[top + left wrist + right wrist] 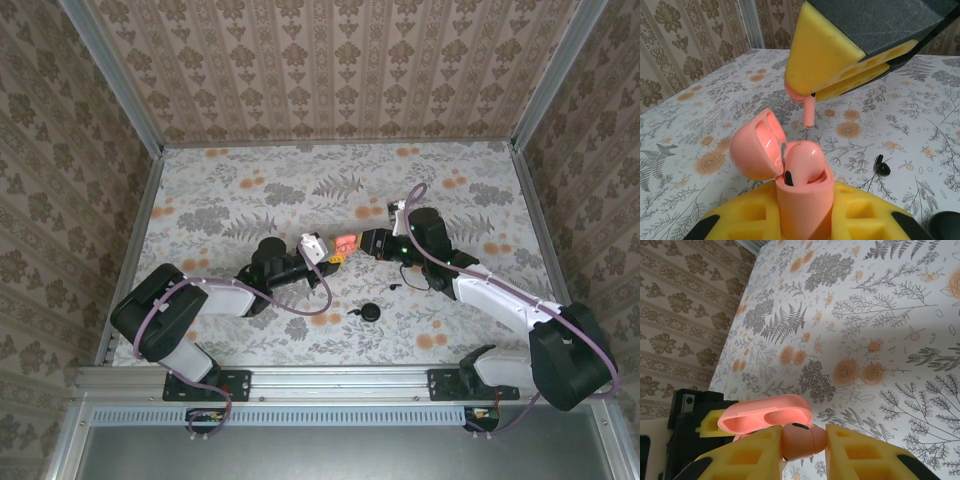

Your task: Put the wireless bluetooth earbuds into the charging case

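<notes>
Salmon-pink earbud (809,107) is hanging stem-down between the yellow foam pads of the right gripper (807,95), pinched by its rounded head. The pads are nearly together, parted only by the bud. In the right wrist view the same earbud (799,440) is sitting squeezed between the two pads (752,455).

Charging case (802,200) is standing upright in the left gripper (802,220), whose pads are pressing tight on both sides of its body. The lid (757,150) is swung open and leaning to the left. From the top view, the case (345,241) is being held above the table (480,180) between the two grippers, left gripper (322,250) on one side and right gripper (365,242) on the other.

A glossy pink form with a dark tip is showing in the case mouth, possibly the other bud, though I cannot tell for certain.

Step in hand, as judged: carrying the bud in for insertion. The bud is hovering beyond the case, apart from it and not yet over a socket.

Next move is calling for bringing the stem directly over the free socket, keeping it vertical, and lowering without nudging the open lid.

A small black piece (882,165) is lying on the table, near but apart.
</notes>
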Motion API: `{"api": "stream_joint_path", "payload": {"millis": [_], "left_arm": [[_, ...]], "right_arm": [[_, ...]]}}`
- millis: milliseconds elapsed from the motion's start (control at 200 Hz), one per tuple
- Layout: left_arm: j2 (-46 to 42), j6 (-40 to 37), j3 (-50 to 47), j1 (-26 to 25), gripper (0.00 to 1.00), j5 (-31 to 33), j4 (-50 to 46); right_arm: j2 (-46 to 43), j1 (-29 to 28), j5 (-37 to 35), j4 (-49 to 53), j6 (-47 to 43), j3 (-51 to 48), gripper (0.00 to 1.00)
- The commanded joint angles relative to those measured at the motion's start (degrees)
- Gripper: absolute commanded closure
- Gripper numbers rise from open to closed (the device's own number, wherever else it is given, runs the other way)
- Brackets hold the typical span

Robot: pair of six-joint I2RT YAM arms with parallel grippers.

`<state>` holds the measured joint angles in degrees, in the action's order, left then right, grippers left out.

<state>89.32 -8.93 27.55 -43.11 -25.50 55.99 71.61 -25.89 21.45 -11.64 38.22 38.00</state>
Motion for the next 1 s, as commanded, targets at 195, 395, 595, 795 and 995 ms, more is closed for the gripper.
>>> {"api": "stream_joint_path", "payload": {"millis": [195, 395, 595, 795, 995], "left_arm": [[0.2, 0.8, 1.2, -0.4, 0.87, -0.4, 1.9], [-0.1, 0.8, 1.3, -0.4, 0.87, -0.4, 1.9], [-0.5, 0.8, 1.2, -0.4, 0.87, -0.7, 2.0], [-0.8, 0.8, 1.2, -0.4, 0.87, -0.4, 2.4], [-0.9, 1.0, 1.3, -0.4, 0.87, -0.3, 2.9]], "right_arm": [[1.2, -1.1, 0.3, -2.5, 0.9, -0.1, 0.72], [2.1, -1.4, 0.0, -2.2, 0.9, 0.0, 0.72], [2.8, -1.6, -0.5, -1.8, 0.8, 0.1, 0.72], [3.2, -2.0, -1.1, -1.4, 0.4, -0.2, 0.72], [3.7, -2.7, -1.9, -0.5, -0.4, 0.1, 0.72]]}}
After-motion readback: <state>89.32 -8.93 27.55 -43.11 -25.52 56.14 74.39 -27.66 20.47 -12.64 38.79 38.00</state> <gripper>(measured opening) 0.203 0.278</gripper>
